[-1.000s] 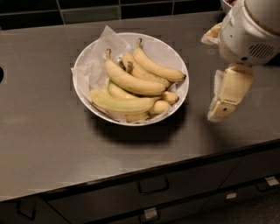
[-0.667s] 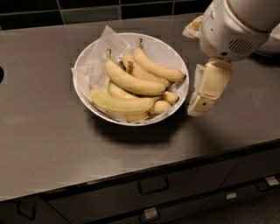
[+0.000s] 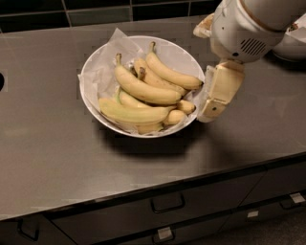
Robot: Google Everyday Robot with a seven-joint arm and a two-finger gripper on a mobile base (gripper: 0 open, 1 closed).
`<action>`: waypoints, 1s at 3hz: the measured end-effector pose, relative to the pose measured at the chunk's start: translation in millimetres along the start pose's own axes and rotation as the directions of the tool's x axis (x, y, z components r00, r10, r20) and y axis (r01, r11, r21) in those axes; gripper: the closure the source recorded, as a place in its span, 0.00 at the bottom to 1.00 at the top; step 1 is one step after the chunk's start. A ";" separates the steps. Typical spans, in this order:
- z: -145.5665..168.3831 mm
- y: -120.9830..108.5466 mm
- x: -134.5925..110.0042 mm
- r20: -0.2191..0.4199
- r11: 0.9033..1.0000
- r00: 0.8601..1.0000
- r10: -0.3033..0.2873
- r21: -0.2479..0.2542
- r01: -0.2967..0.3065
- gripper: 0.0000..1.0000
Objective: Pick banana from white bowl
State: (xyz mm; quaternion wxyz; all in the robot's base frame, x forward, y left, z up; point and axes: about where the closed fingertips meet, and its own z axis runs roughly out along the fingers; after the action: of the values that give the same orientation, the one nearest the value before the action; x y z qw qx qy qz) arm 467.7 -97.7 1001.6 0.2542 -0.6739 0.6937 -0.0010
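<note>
The white bowl (image 3: 91, 72), wide, shallow and lined with crumpled white paper, stands on the dark counter left of centre. Several bananas lie in it. The banana (image 3: 143, 88) is long, evenly curved and yellow, and lies across the middle with its greenish stem up and to the left. A paler greenish-yellow banana (image 3: 134, 114) lies in front of it, and another long one (image 3: 169, 74) lies behind. Short stubby bananas (image 3: 184, 106) lie at the right. My gripper (image 3: 210, 112) hangs from the white arm, just outside the bowl's right rim and close to it, pointing down and to the left.
Part of another white bowl (image 3: 294, 43) shows at the right edge, behind the arm. A dark tiled wall (image 3: 95, 12) runs along the back. The counter's front edge (image 3: 143, 194) has drawers with handles below it. A dark opening (image 3: 1, 81) is at the left edge.
My arm and gripper have moved left, from well right of the bowl to right beside its right rim. The bowl and bananas have not moved.
</note>
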 end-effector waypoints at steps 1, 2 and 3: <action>16.6 -11.8 -19.3 0.060 1.000 0.998 0.007 0.005 -0.008 0.00; 33.9 -21.0 -36.1 0.124 0.999 0.992 0.028 0.026 -0.032 0.00; 33.9 -21.0 -36.1 0.124 0.999 0.992 0.028 0.026 -0.032 0.00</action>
State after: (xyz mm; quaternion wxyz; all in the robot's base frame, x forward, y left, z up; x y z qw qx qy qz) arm 498.0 -54.2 992.0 0.3058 -0.6586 0.6867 0.0348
